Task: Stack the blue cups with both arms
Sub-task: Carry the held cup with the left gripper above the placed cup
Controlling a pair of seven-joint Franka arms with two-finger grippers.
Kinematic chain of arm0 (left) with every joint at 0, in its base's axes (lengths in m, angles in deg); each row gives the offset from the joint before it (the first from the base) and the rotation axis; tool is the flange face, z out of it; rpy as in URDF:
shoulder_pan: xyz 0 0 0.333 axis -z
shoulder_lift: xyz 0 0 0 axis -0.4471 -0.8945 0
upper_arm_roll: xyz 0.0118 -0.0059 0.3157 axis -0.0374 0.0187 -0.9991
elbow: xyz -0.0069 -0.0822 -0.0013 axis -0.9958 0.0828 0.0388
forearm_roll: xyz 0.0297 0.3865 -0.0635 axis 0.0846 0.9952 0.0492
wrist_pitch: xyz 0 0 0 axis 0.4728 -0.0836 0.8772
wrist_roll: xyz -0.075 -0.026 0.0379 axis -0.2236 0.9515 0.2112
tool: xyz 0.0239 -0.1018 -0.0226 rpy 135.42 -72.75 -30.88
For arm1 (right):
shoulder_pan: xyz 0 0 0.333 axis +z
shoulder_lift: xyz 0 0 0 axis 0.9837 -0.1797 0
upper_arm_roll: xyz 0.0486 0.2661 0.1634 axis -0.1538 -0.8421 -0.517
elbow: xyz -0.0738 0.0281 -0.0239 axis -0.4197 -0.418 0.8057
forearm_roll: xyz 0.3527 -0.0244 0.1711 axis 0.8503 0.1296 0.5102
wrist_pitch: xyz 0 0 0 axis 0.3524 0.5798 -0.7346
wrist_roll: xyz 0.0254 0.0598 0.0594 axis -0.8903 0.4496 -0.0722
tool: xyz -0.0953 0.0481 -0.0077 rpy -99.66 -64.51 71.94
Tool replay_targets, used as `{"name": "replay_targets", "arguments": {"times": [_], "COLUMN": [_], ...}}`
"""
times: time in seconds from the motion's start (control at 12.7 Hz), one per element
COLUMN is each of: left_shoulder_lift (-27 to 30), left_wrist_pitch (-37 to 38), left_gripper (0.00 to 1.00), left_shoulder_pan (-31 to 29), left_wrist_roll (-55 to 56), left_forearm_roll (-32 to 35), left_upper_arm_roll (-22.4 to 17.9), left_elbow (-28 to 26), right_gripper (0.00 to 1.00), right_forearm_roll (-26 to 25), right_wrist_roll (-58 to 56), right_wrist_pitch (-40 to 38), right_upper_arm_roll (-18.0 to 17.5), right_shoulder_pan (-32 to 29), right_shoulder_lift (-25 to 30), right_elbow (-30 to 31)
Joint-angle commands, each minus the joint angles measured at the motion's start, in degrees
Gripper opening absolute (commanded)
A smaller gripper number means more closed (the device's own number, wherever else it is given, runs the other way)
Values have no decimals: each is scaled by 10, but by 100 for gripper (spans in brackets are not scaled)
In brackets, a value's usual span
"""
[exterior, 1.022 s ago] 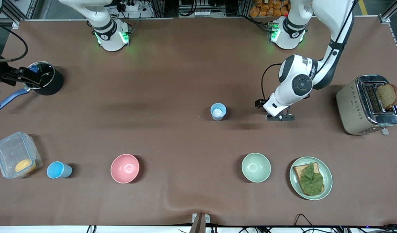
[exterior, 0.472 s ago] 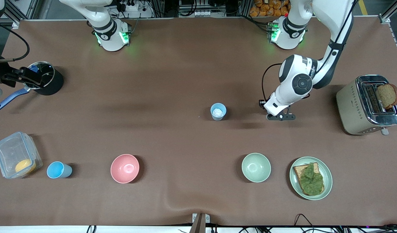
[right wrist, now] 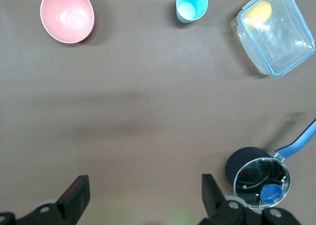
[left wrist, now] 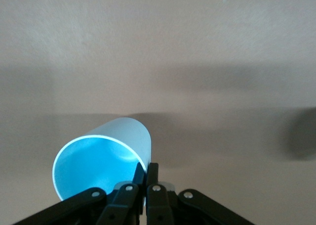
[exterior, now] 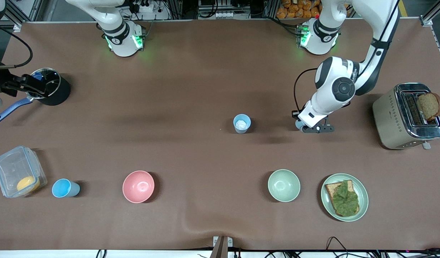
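A grey-blue cup with a white bit inside stands upright mid-table. A sky-blue cup stands near the front edge at the right arm's end, beside a clear box; it also shows in the right wrist view. My left gripper hangs low over the table between the grey-blue cup and the toaster. It is shut on the rim of another blue cup, which is mostly hidden under the wrist in the front view. My right gripper is open and empty, high over the table by the pot.
A pink bowl and a pale green bowl stand near the front. A plate with toast and lettuce is beside the green bowl. A toaster stands at the left arm's end. A lidded pot and a clear box stand at the right arm's end.
My left arm has shifted a little toward the toaster, and its gripper has closed on the cup. Both cups on the table have stayed put. The right arm has barely moved.
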Motion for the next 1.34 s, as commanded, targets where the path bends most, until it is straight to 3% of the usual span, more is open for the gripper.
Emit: {"name": "replay_targets", "arguments": {"times": [0.0, 0.31, 0.63, 0.86, 1.26], "left_shoulder_lift": [29, 10, -33, -95, -116], "left_wrist_pitch": [77, 89, 84, 83, 82], "left_gripper": [0, 0, 0, 0, 0], "left_shoulder_pan": [-3, 13, 97, 161, 177], "left_wrist_roll": [-3, 0, 36, 95, 129], "left_forearm_roll": [-7, -8, -6, -1, 25], "left_upper_arm_roll": [24, 64, 66, 62, 59], "left_elbow": [65, 159, 196, 263, 275], "right_gripper": [100, 100, 100, 100, 100], "right_forearm_roll": [-13, -12, -12, -12, -12], "right_wrist_roll": [0, 1, 1, 1, 0], "right_wrist_pitch": [2, -1, -1, -1, -3], "right_upper_arm_roll": [-12, -11, -11, -11, -11], "right_shoulder_pan": [-14, -15, -13, -14, -15], "right_shoulder_lift": [-3, -3, -2, -2, -3], "right_elbow": [-4, -3, -4, -4, -4]}}
